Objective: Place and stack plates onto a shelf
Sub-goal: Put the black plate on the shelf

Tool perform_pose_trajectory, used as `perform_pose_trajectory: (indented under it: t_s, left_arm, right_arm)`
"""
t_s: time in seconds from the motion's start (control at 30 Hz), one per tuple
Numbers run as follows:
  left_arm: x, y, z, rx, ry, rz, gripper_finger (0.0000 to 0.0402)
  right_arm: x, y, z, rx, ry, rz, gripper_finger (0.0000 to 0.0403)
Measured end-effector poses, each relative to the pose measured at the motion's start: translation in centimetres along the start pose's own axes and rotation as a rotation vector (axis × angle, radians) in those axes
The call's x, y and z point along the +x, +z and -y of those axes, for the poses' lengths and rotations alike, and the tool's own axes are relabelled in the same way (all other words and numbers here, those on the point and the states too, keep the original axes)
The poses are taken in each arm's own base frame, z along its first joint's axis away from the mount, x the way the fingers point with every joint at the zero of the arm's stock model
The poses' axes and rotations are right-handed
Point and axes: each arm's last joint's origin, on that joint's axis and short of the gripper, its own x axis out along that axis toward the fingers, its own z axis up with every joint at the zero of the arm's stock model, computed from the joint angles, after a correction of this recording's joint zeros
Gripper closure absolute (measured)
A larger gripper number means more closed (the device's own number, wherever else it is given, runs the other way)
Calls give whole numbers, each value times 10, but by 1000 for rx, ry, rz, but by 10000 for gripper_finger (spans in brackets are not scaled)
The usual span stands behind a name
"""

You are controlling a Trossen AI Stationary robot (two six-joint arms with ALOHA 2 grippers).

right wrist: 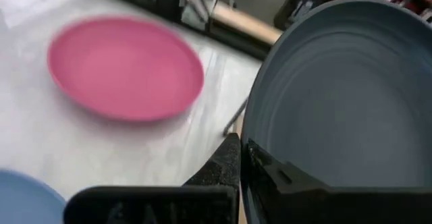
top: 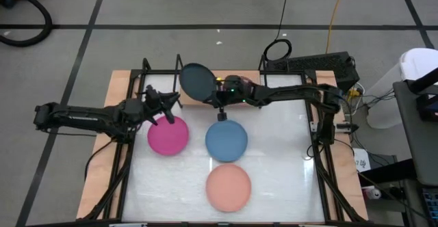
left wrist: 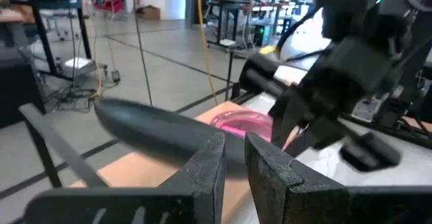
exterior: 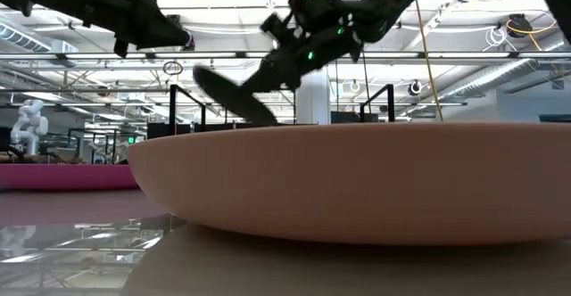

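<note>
My right gripper (top: 216, 97) reaches in from the right and is shut on a black plate (top: 196, 81), which it holds tilted above the wooden shelf (top: 122, 82) at the table's far edge. In the left wrist view a pink plate (left wrist: 244, 123) lies on the white tabletop beyond the black plate (left wrist: 152, 131). The magenta plate (top: 168, 135), blue plate (top: 226, 140) and salmon plate (top: 228, 187) lie flat on the white tabletop. My left gripper (top: 163, 108) hovers over the magenta plate's far rim, its fingers (left wrist: 209, 166) a narrow gap apart and holding nothing. My right gripper pinches the black plate by its rim (right wrist: 255, 150), on the side toward the table's near edge. One finger lies on the plate's hollow upper face and the other beneath. The plate is lifted clear and tilted (exterior: 234, 95), reaching away from the fingers over the shelf.
Thin black rod uprights (top: 146, 65) stand at the shelf's far corners, close to the held plate. A black box and cables (top: 321, 64) sit beyond the far right corner. The salmon plate (exterior: 357, 180) fills the low view. There is bare tabletop right of the blue plate (top: 284, 145).
</note>
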Motion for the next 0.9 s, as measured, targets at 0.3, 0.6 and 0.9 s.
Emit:
perform_pose_trajectory:
  t_s: [0.3,0.6,0.9]
  left_arm:
    - [-2,-4,-2,9,8,-44,339]
    - [-2,-6,-2,3,11,-57,339]
    - [-2,-6,-2,-1,11,-57,339]
  right_arm:
    - [25,-35,-1,41,25,-93,403]
    - [25,-45,4,74,21,-129,403]
    - [23,-50,6,104,28,-163,403]
